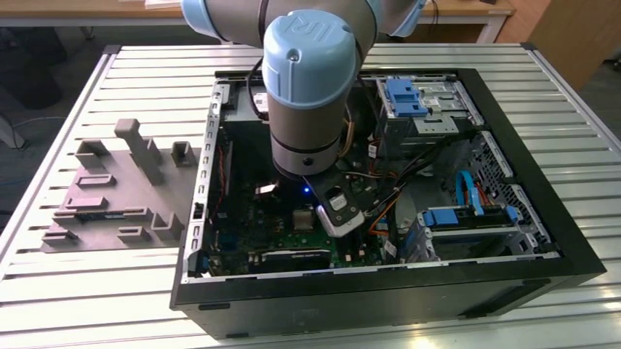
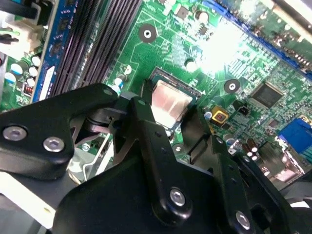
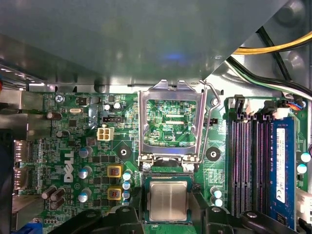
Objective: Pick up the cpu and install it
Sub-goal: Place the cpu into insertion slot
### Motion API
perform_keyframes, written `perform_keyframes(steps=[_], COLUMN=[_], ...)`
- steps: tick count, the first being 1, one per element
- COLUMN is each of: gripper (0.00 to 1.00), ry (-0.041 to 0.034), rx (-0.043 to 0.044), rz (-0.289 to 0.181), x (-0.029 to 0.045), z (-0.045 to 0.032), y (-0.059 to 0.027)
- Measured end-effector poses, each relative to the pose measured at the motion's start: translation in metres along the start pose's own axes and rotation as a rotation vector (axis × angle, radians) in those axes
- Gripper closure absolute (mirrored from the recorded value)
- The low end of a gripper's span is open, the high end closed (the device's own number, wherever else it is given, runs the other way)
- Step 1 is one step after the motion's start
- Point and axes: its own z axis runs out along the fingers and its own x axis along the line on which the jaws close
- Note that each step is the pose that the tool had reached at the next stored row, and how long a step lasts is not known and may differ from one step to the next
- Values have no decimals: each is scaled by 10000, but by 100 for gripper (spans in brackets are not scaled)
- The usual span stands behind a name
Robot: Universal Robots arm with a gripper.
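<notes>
Pincer [image 2: 170, 108] location: low inside the open computer case [image 1: 388, 294], directly over the motherboard [image 3: 129, 122]. In both wrist views you see its black body straddling the cpu [image 2: 168, 105]. You cannot tell whether it clamps the chip or stands just clear of it.

Chip position: the cpu lies flat, shiny metal top upward, square within the dark rim of the socket [image 3: 168, 176]. You cannot confirm from these views that it is fully seated.

Socket hardware: the load plate [image 3: 142, 126] stands swung open beside the socket, not over the chip, and green board shows through its window. The wire lever [image 3: 208, 122] runs along one side of the plate.

Surroundings: the memory slots [image 3: 243, 165] run parallel beside the socket, with a blue memory module [image 3: 285, 170] in the slot farthest from it.

Exterior check: the arm [image 1: 310, 87] reaches down from above into the case. The case rests on the slatted counter [image 1: 116, 291]. A grey moulded tray [image 1: 107, 196] sits on the counter just beside the case, at the exterior view's left.
</notes>
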Motion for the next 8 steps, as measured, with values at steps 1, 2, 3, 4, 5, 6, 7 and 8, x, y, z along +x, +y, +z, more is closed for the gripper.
perform_keyframes(steps=[1,2,3,4,5,6,7,8], gripper=[49,49,49,49,49,49,49,49], ry=[1,1,1,2,2,1,1,2], rx=[1,2,2,4,6,3,3,4], rz=[0,1,1,1,1,1,1,2], x=[0,0,0,0,1,0,0,1], z=[-1,-1,-2,-8,-16,-22,-28,-36], y=[0,0,0,0,0,0,1,1])
